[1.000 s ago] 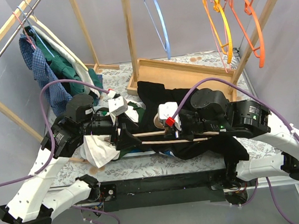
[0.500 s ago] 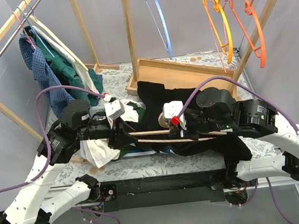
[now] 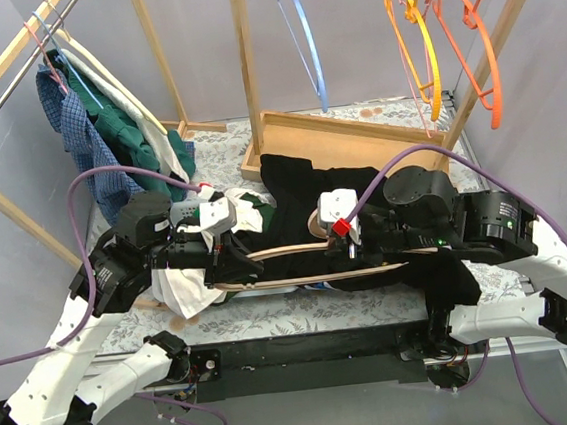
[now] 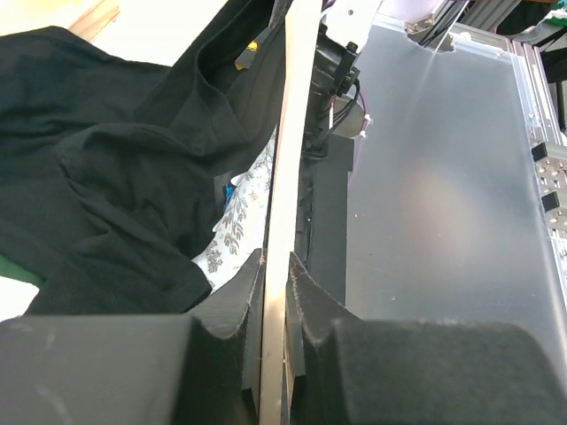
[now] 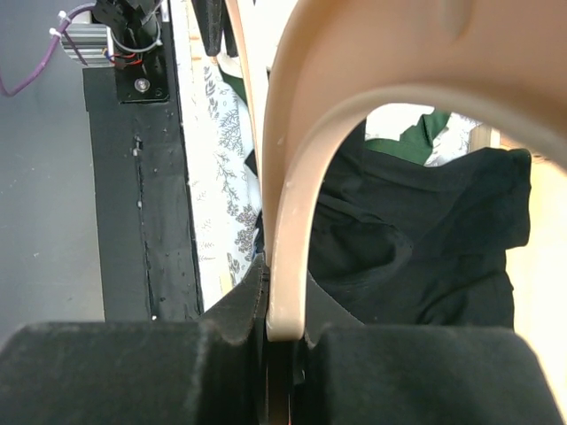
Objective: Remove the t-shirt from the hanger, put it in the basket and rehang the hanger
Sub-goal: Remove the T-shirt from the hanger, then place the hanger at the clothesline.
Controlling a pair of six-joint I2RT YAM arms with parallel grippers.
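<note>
1. Counts: one wooden hanger (image 3: 287,249), one black t-shirt (image 3: 311,185), and two grippers, both on the hanger.
2. Rear rail: three plastic hangers read clearly, blue (image 3: 299,40), yellow (image 3: 420,44) and orange (image 3: 482,48).
3. Left gripper (image 3: 230,258): jaws narrow, clamped on the hanger's straight bar, with pads touching both faces in the left wrist view.
4. Right gripper (image 3: 353,251): jaws narrow, pinching the hanger's hook.
5. Hanger lies roughly level between the two arms, over the near part of the table (image 3: 274,319).
6. T-shirt is crumpled on the table under and behind the hanger. Fabric touches the bar's far end; I can't tell if it is still threaded on.
</note>
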